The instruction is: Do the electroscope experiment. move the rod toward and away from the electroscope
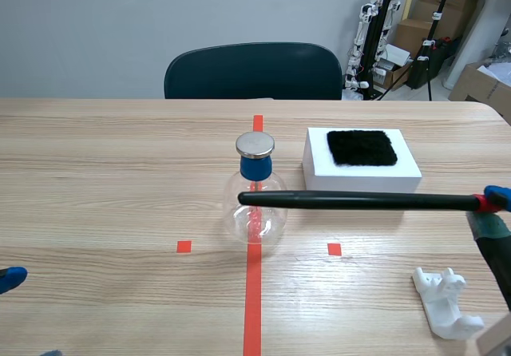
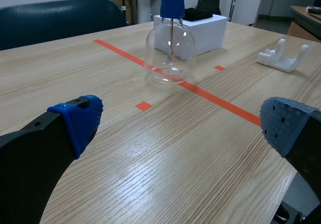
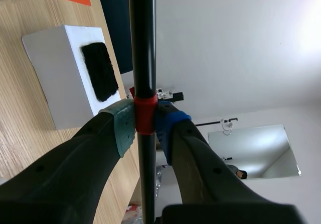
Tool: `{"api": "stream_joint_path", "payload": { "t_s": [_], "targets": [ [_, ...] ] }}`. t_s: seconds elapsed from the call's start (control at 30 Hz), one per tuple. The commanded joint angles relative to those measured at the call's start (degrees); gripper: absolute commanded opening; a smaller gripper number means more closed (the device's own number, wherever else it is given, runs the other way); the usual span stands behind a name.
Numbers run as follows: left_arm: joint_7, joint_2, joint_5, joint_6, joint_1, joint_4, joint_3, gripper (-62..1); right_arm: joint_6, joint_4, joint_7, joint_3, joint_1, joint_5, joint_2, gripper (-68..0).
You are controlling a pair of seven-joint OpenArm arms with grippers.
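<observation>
I have 2 tools. My right tool [image 3: 145,127] is shut tight on the black rod [image 1: 359,201] and pinches it at the red band [image 3: 145,114] near 1 end. The rod is up in the air, flat and level over the tabletop [image 1: 96,196]. Its long line runs sideways, from my right tool out toward the middle. The electroscope [image 1: 255,224] is a round glass bottle with a blue stopper [image 1: 255,167] and a shiny metal plate [image 1: 255,144] on top. It stands on the red tape line [image 1: 253,292] in the middle of the tabletop. So it sits off to the left of my right tool, right where the rod points. In the scene view the free tip of the rod shows in front of the glass belly, lower than the plate. I cannot tell if the tip touches the glass or only hangs close by. I think I am at the near part of the to-and-fro now. To go away I would pull the rod back to the right along its own line, and to come close I would push it left again. My left tool [image 2: 183,126] is wide open and holds nothing. It is low and well apart from the bottle, so my right arm is the 1 for this job. A white box [image 1: 363,172] with a black fuzzy patch [image 1: 362,147] sits behind the rod. A white holder [image 1: 447,300] lies near my right arm.
</observation>
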Motion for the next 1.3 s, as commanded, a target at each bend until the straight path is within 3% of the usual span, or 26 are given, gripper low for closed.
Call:
{"api": "stream_joint_path", "payload": {
  "t_s": [0.0, 0.23, 0.6, 0.77, 1.0, 1.27],
  "targets": [
    [-2.6, -0.5, -0.6, -0.1, 0.1, 0.9, -0.1, 1.4, -1.3, 1.9, -0.3, 0.1, 0.8, 0.8, 1.3, -63.8],
    [-2.6, -0.5, -0.6, -0.1, 0.1, 0.9, -0.1, 1.4, -1.7, 7.3, -7.2, 0.2, 2.7, 1.7, 5.2, -63.8],
    [-2.5, -0.5, -0.6, -0.2, 0.1, 0.9, -0.1, 1.4, -1.2, 8.6, -22.0, -2.7, 17.6, -2.0, 10.5, -63.8],
    [-2.5, -0.5, -0.6, -0.2, 0.1, 0.9, -0.1, 1.4, 4.3, 8.6, -31.0, -7.3, 25.5, -7.0, 11.3, -63.8],
    [-2.5, -0.5, -0.5, -0.2, 0.1, 0.9, -0.1, 1.4, 9.7, 5.1, -38.8, -15.8, 35.5, -16.3, 11.3, -63.8],
    [-2.5, -0.5, -0.5, -0.2, 0.1, 0.9, -0.1, 1.4, 10.7, -4.6, -43.1, -27.0, 46.1, -23.8, 11.2, -63.8]
  ]
}}
